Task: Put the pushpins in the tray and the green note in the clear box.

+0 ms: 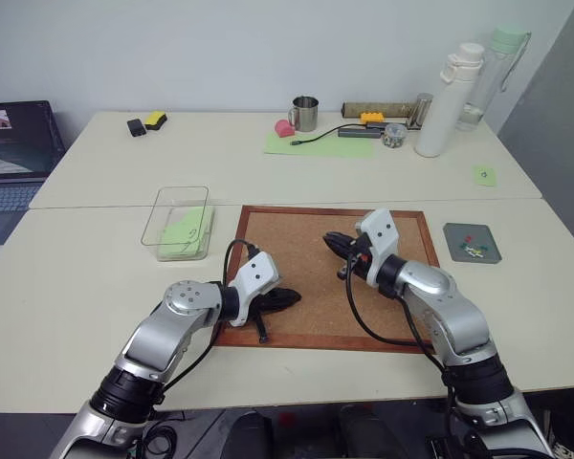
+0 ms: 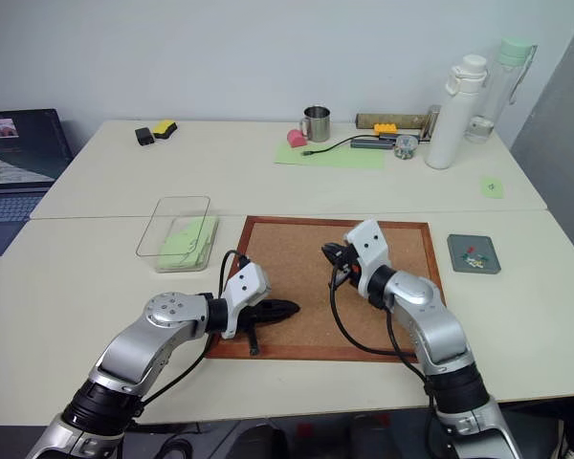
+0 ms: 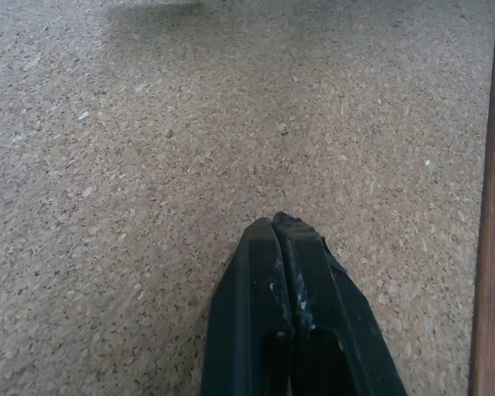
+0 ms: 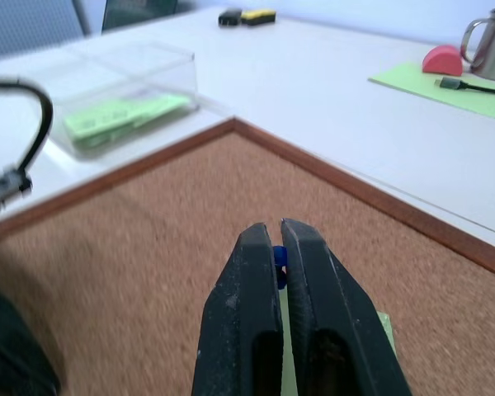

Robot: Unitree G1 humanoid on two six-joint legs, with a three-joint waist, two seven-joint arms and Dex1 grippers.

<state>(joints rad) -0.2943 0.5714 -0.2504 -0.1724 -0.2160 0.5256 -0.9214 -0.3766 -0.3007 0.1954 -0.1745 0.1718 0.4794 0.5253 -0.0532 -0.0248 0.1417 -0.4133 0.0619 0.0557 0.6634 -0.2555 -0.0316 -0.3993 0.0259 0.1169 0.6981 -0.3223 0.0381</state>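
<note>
Clear box (image 1: 177, 222): one
Grey tray (image 1: 472, 243): one
Cork board (image 1: 306, 268): one
Bottles (image 1: 448, 100): two
Metal mug (image 1: 304, 114): one
Laptop (image 1: 10, 153): one

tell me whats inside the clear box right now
The clear box holds light green paper lying flat on its bottom, filling the half nearer the cork board. Whether it is one sheet or several, and anything beneath it, cannot be seen.
</note>
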